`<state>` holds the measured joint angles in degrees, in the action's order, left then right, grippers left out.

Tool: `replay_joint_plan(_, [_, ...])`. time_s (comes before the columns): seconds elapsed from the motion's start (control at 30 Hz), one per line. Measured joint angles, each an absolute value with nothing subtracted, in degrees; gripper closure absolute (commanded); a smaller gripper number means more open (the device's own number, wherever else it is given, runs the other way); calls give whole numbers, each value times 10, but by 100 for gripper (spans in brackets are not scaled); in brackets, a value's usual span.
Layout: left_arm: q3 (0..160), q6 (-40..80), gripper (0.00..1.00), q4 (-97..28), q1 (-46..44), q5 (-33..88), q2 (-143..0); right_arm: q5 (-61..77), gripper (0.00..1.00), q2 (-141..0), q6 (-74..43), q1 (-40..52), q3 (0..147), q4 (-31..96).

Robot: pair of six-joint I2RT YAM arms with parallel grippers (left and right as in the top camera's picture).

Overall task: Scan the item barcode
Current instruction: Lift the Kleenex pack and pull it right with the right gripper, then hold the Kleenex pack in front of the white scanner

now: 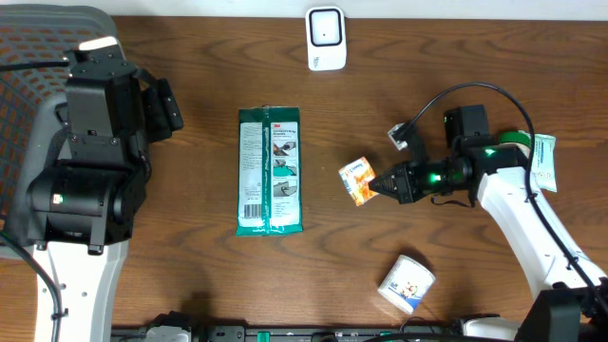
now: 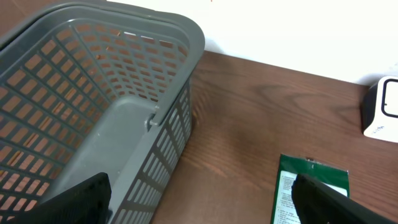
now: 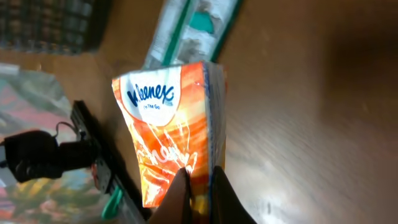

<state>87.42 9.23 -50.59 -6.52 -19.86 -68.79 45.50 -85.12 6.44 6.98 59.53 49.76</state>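
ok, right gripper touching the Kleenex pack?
Touching. Right wrist view: the right gripper is pinched shut on the Kleenex pack at its lower edge.

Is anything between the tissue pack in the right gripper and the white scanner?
Nothing visible. Only bare table lies between the tissue pack and the scanner; the green wipes packet lies off to one side of that line.

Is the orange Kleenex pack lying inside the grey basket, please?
No, the right end effector holds the Kleenex pack beside the green 3M packet, well apart from the grey basket.
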Motion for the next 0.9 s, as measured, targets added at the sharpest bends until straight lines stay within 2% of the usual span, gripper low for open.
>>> replay_joint_plan(0.2, [874, 92, 8, -506, -65, -199, -688, 323, 99, -851, 24, 80, 756, 648])
replay_joint_plan(0.4, [874, 92, 8, -506, -65, -199, -688, 149, 99, -851, -13, 150, 877, 674])
replay_joint_plan(0.67, [874, 92, 8, -506, -65, -199, -688, -135, 99, -852, -53, 270, 903, 527])
replay_joint_plan(0.9, [874, 92, 8, -506, -65, -199, -688, -263, 99, -899, 37, 314, 910, 373])
